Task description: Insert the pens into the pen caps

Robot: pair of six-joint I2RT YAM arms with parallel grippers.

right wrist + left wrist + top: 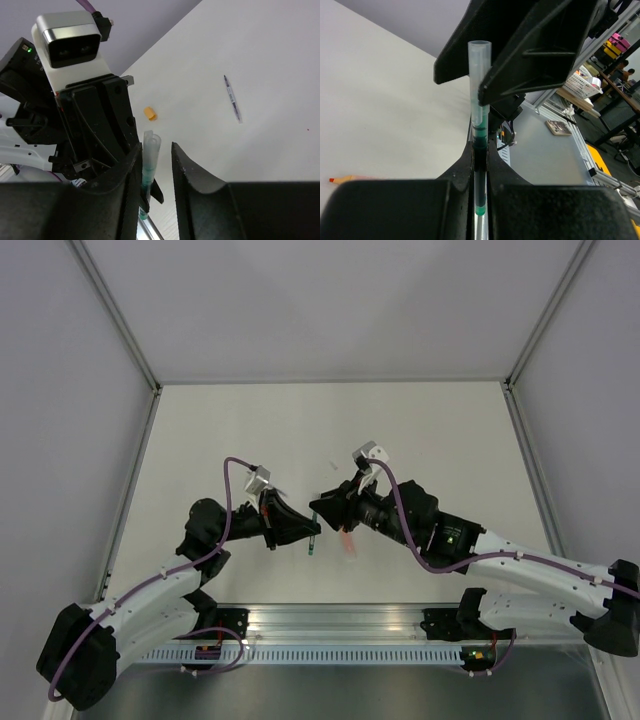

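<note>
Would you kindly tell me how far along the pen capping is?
Done, apparently: the pale teal cap sits on the green pen. In hand: the left end effector grips that pen; the right end effector stands open around it. Left: orange pen and orange cap lie apart.

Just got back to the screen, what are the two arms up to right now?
The left gripper is shut on the dark pen with green ends, holding it between the two arms. A translucent tube cap sits over the pen's far end, between the right gripper's jaws, which appear open rather than pinching it. The pale orange pen and the small orange cap lie apart on the white table, not yet joined.
</note>
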